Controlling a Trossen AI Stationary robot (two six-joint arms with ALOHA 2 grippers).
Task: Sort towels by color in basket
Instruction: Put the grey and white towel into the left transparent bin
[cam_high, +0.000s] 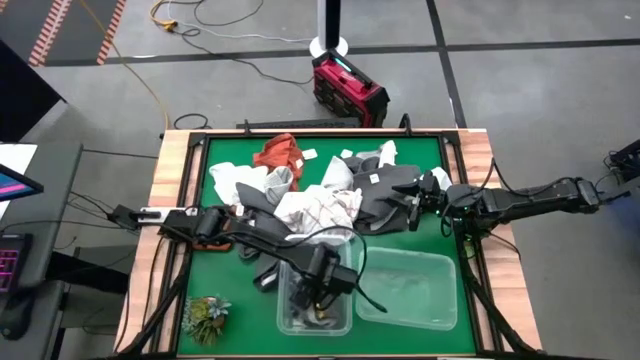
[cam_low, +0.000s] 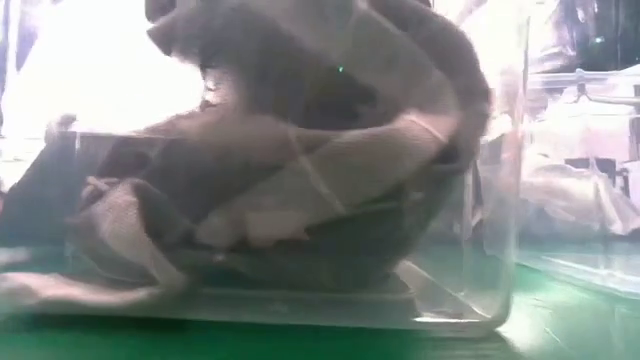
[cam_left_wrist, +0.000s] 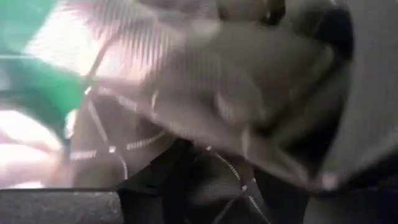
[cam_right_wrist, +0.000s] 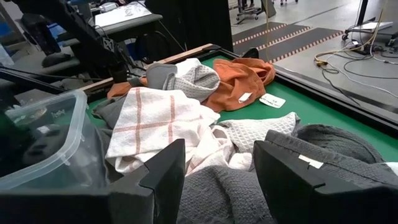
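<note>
While right tool (cam_right_wrist: 217, 180) gapes over dark grey towel (cam_right_wrist: 217, 193), empty.

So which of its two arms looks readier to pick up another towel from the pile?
Probably the right. Its hand is open and is held well above the dark grey towels in the pile. The left hand is down inside the left clear bin, busy with a dark towel there.

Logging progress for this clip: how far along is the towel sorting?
Early. Done: a few greyish towels lie in the left clear bin; the right bin looks empty. In hand: left gripper is down inside the left bin; right gripper, open, hovers over the pile. Left: orange towel, checked white one, most greys.
</note>
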